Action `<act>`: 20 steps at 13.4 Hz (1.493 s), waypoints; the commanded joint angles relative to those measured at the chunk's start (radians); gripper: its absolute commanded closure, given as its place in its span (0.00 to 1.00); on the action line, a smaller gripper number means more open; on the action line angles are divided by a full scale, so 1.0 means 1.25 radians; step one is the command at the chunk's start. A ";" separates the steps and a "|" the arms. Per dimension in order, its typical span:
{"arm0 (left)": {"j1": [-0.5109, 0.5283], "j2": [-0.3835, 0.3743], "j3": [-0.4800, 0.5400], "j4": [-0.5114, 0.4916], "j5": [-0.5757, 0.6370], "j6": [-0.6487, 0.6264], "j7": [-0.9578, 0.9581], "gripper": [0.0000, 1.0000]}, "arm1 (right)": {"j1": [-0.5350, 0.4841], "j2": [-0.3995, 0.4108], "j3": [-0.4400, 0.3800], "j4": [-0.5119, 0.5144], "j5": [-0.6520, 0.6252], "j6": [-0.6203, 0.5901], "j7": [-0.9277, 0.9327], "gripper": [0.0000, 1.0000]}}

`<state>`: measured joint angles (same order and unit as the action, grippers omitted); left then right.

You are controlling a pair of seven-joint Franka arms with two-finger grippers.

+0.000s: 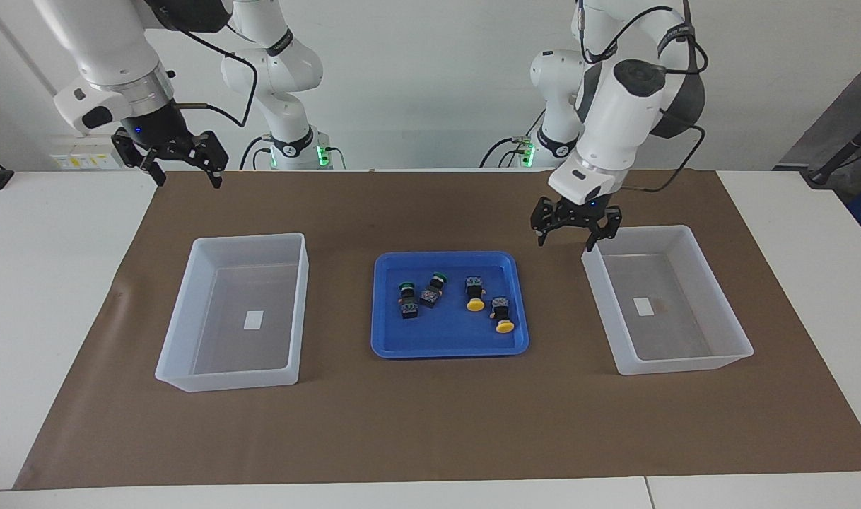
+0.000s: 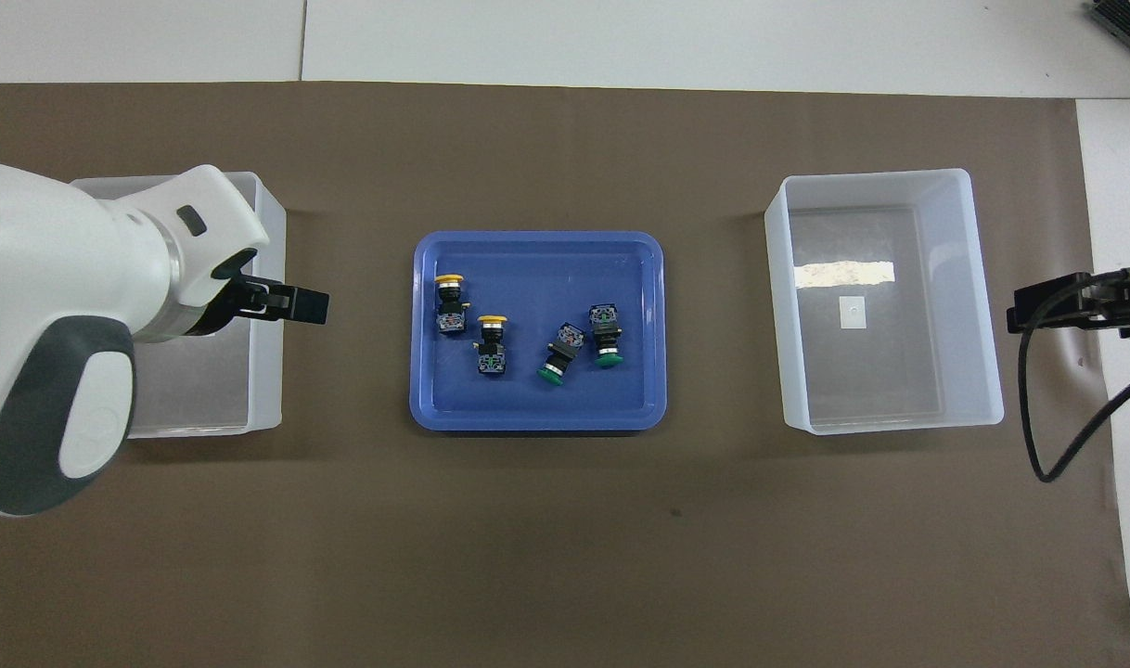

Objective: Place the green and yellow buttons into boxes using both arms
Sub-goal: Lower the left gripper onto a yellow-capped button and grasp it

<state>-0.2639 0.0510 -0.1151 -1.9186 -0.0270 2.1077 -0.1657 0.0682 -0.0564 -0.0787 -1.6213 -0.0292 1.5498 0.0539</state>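
Observation:
Two green buttons (image 1: 407, 300) (image 1: 432, 288) and two yellow buttons (image 1: 475, 293) (image 1: 502, 314) lie on their sides in a shallow blue tray (image 1: 448, 351) at the mat's middle. In the overhead view the greens (image 2: 558, 355) (image 2: 606, 336) and yellows (image 2: 449, 304) (image 2: 492, 343) show in the tray (image 2: 537, 239). One box (image 1: 685, 364) (image 2: 266, 380) stands toward the left arm's end, one (image 1: 225, 380) (image 2: 890, 422) toward the right arm's end; both hold only a label. My left gripper (image 1: 565, 246) (image 2: 296, 304) is open and empty, over the gap between tray and its box. My right gripper (image 1: 189, 182) (image 2: 1024, 314) is open and empty, raised over the mat's edge.
A brown mat (image 1: 430, 424) covers the white table and bears the tray and both boxes. The left arm's body (image 2: 55, 343) hides much of its box in the overhead view. A black cable (image 2: 1038, 445) hangs from the right arm.

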 commanded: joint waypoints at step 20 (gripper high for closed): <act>-0.185 0.184 0.014 -0.107 0.041 0.261 -0.278 0.93 | -0.009 -0.028 0.002 -0.031 -0.004 0.000 -0.012 0.00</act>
<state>-0.4821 0.3004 -0.1118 -2.0267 -0.0001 2.4305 -0.4607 0.0639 -0.0670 -0.0806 -1.6310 -0.0292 1.5459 0.0539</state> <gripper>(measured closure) 0.410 0.000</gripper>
